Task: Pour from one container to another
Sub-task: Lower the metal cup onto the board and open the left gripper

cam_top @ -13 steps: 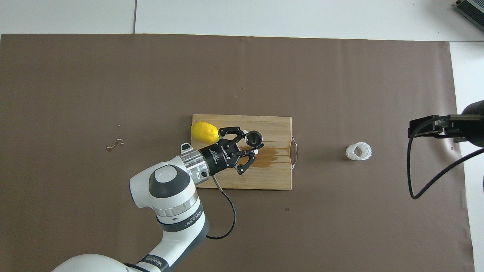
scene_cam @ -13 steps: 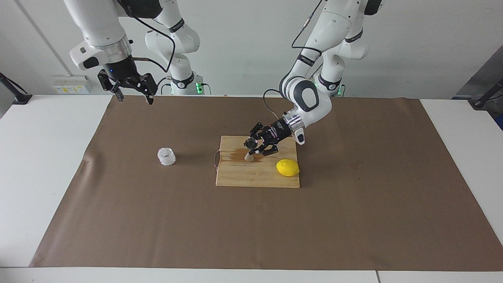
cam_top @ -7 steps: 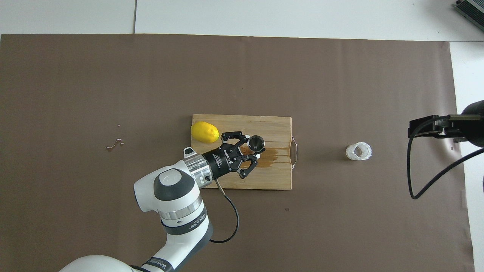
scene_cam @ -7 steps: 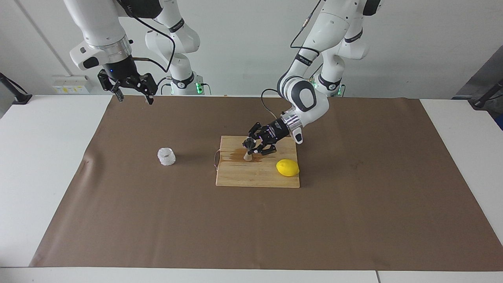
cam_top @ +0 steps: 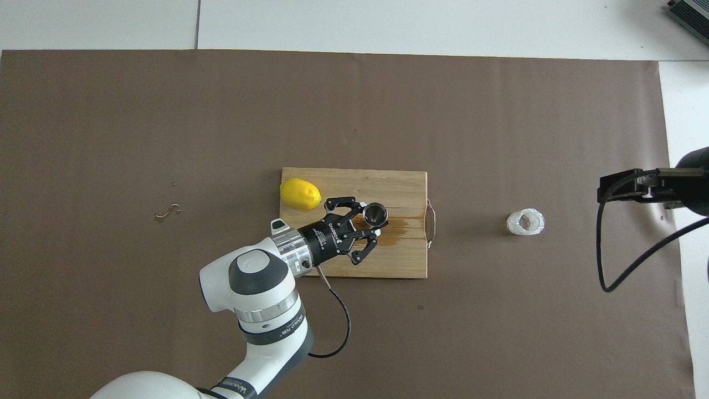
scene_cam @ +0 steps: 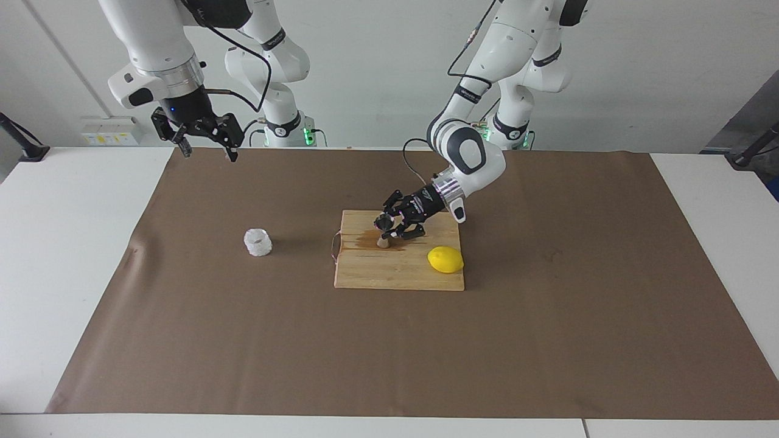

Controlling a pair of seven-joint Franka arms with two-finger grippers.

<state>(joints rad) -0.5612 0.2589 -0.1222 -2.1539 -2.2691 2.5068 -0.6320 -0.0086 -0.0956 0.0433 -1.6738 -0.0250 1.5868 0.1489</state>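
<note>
Brown paper covers the table; facing, the left gripper point(scene_cam: 389, 227) pinches the jigger point(scene_cam: 384, 230) on the cutting board point(scene_cam: 398, 271), so let go gently, keeping it upright. Overhead, the right gripper point(cam_top: 620, 188) waits spread near the bumpy cup point(cam_top: 525, 221), well apart from the jigger.

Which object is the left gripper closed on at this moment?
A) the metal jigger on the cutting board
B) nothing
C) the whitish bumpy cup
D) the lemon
A: the left gripper is shut on the metal jigger, which stands on the wooden cutting board; the lemon and the whitish bumpy cup sit untouched.
</note>
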